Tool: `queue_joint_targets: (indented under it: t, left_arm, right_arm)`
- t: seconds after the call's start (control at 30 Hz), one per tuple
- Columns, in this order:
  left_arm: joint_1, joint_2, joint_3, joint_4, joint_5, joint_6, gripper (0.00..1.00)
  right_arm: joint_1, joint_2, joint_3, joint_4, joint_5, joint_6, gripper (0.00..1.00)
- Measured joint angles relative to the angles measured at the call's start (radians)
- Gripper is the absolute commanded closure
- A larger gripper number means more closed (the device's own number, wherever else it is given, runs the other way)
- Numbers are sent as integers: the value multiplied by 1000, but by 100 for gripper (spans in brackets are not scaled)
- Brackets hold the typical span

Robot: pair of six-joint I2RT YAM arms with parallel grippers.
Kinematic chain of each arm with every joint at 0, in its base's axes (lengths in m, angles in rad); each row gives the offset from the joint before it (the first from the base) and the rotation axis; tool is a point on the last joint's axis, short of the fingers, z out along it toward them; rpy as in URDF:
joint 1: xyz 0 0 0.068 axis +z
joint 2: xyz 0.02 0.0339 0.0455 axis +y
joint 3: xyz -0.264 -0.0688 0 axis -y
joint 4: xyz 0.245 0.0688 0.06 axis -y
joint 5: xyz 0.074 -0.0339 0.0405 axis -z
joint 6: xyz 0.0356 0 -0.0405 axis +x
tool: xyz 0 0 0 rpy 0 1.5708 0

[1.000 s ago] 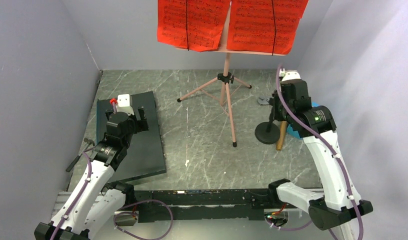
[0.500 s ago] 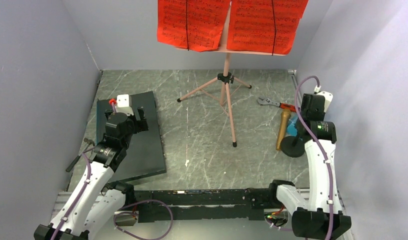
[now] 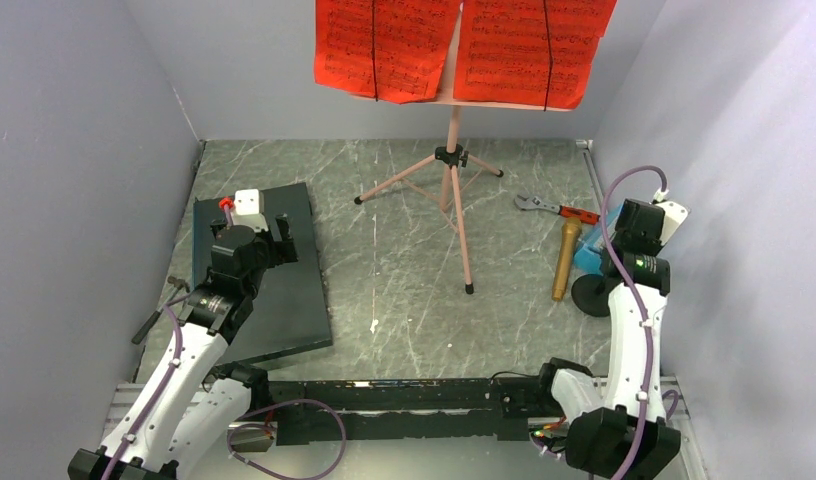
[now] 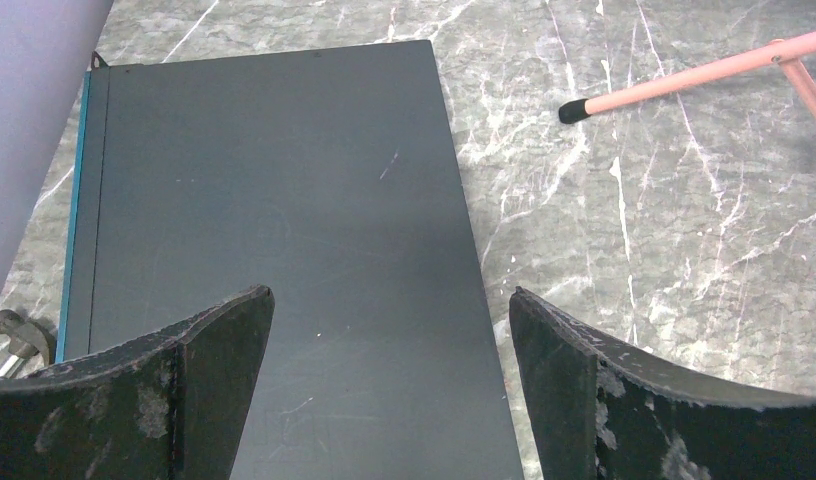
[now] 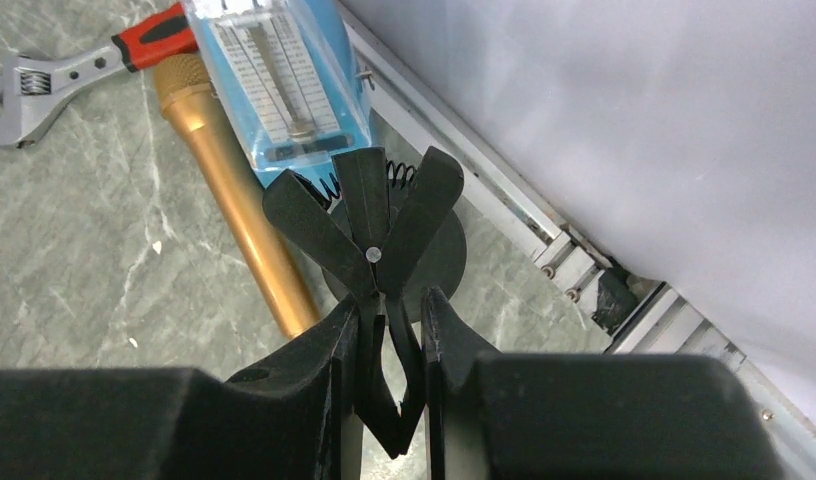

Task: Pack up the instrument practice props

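The pink music stand (image 3: 454,170) stands at the back centre with red sheet-music pages (image 3: 464,45) on its desk. The gold microphone (image 3: 563,260) lies on the floor, loose from its stand. The blue metronome (image 3: 587,250) lies beside it, against the right wall. My right gripper (image 5: 392,310) is shut on the black clip (image 5: 369,215) of the microphone stand, above its round base (image 5: 449,260); the base also shows in the top view (image 3: 591,293). My left gripper (image 4: 389,310) is open and empty over the dark slab (image 4: 264,180).
A red-handled wrench (image 3: 556,207) lies behind the microphone. The right wall and a metal rail (image 5: 544,235) are close to the stand's base. A tripod foot (image 4: 574,112) rests right of the slab. A small tool (image 3: 159,305) lies left of the slab.
My right gripper has carried the microphone stand right and toward the near edge, up to the right wall, uncovering the wrench. The microphone stays on the floor. The left arm has not moved.
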Motion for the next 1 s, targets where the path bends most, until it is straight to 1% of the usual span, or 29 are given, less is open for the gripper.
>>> queue_joint_targets:
  t: [0.1, 0.13, 0.4, 0.5, 0.57, 0.77, 0.9, 1.0]
  left_arm:
    - [0, 0, 0, 0, 0, 0, 6]
    - [0, 0, 0, 0, 0, 0, 6]
    - [0, 0, 0, 0, 7, 0, 6]
    - [0, 0, 0, 0, 7, 0, 6]
    - [0, 1, 0, 0, 7, 0, 6]
    - [0, 1, 0, 0, 7, 0, 6]
    - [0, 3, 0, 0, 8, 0, 6]
    - [0, 3, 0, 0, 8, 0, 6]
  right_arm:
    - [-15, 5, -35, 17, -11, 18, 92]
    - [-18, 6, -43, 19, -7, 21, 88]
    - [-24, -7, -54, 66, -6, 33, 36]
    - [-24, -26, -54, 79, -7, 30, 20]
    - [-24, -38, -54, 80, -7, 27, 14]
    - [-16, -57, -3, 67, -3, 8, 2]
    - [14, -82, 56, 78, -10, -33, 0]
    - [33, -101, 92, 95, -49, -57, 0]
